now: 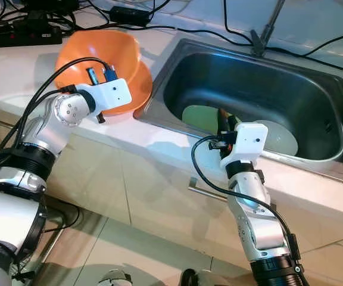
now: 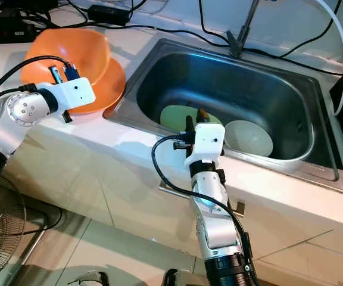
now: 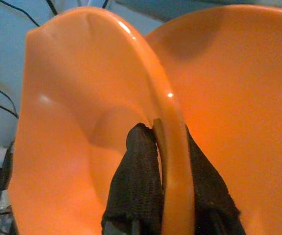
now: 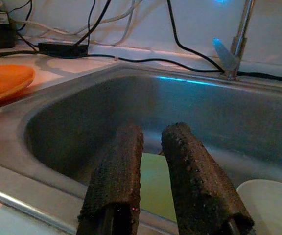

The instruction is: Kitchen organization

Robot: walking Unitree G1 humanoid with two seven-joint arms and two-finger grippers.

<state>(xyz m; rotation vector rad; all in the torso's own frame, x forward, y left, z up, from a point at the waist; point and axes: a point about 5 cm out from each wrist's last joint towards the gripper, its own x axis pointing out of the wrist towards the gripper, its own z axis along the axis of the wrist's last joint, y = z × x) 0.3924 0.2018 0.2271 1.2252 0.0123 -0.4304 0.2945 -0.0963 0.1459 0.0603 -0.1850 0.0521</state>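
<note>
1. Pinching fingers [image 3: 136, 186] on my left gripper [image 3: 163, 161]: one pad each side of the orange bowl [image 1: 109, 56] rim, clamped tight. Bowl is tilted up on the white counter [image 1: 16, 71], just beside the sink [image 1: 326, 158], leaning over an orange plate [image 2: 115, 80].
2. Right gripper [image 4: 153, 161]: fingers slightly apart, holding nothing, poised over the near sink rim and aimed at the green plate [image 1: 198, 116] on the sink floor. White bowl [image 2: 249, 137] sits just beside that plate.
3. Step in hand, my guess: lifting the orange bowl off the plate. Do it well: keep the rim grip square, lift straight, don't drag the plate along.
4. Edges: sink lip is right next to the bowl; counter front edge is under my left wrist.
5. Room: cables [image 1: 177, 27] and a power strip [image 1: 22, 36] crowd the back of the counter; faucet stem [image 4: 241, 36] stands behind the sink. Open room is above the basin.
</note>
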